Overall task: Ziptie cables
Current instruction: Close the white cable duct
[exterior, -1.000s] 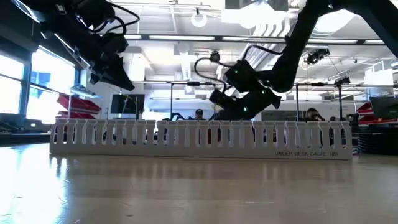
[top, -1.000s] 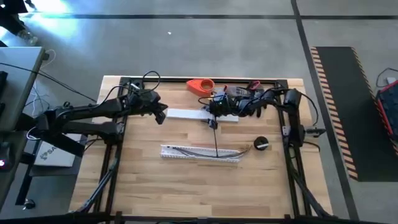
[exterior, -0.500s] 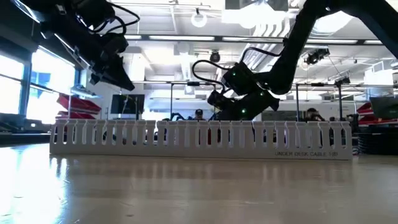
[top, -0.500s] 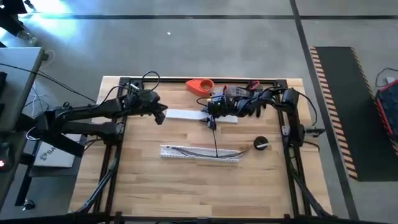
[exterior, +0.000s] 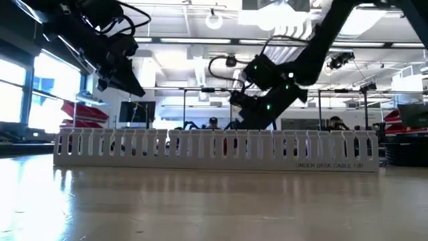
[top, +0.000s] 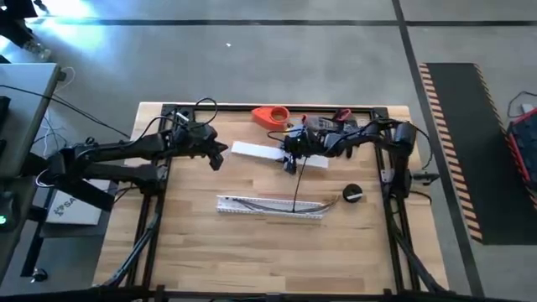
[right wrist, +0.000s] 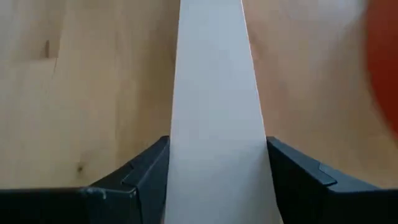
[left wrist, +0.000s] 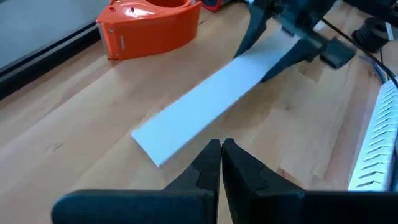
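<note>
A flat white strip (top: 264, 153) lies slanted at the table's far middle, with my right gripper (top: 290, 153) shut on it near its right part. My left gripper (top: 216, 156) hovers shut just left of the strip's free end (left wrist: 149, 140), touching nothing. The dark cables (top: 273, 204) lie along the inside of the white slotted channel (top: 235, 207) at the table's middle, their pale ends (top: 332, 201) sticking out at its right. In the low view the channel (exterior: 214, 148) hides the cables and the strip. My right gripper pinches the white strip across its width, one finger (right wrist: 134, 177) on each long edge (right wrist: 174, 155). The fingers lie along the table, coming from the right side. The strip reaches away from the fingers toward my left gripper; whether its free end rests on the wood I cannot tell.
An orange tape dispenser (top: 270, 115) sits at the far edge behind the strip. A small black round thing (top: 353, 195) lies right of the channel. A thin black strand (top: 294, 189) runs from below my right gripper to the channel. Bare wood stretches nearer than the channel.
My right gripper has moved a little toward the table's right edge and risen slightly, staying shut on the strip. The strip has gone with it and turned a bit, its left end now farther back than before. My left gripper has kept still.
</note>
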